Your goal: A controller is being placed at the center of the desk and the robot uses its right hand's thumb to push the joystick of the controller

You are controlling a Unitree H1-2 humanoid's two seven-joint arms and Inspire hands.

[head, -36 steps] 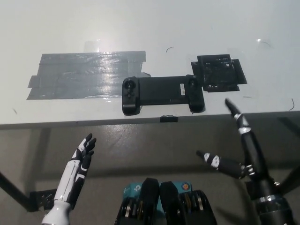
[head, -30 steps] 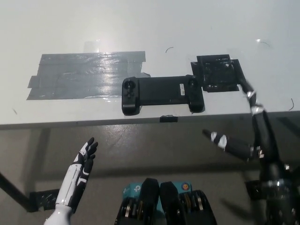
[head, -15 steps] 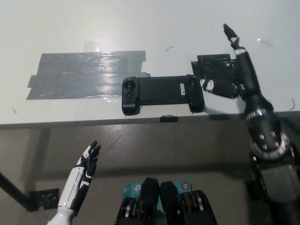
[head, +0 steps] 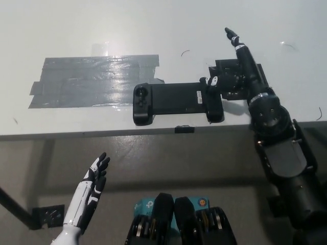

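Head view, black right robot hand (head: 236, 64) spread, thumb at controller (head: 177, 102) right end, white left robot hand (head: 94, 176) open, low.

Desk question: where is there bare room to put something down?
Bare white desk lies beyond the grey tape patch and left of it. It is crowded around the controller, black tape square and right hand.

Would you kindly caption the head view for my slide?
Right robot hand reaches its thumb onto the controller on the desk; left robot hand rests below.
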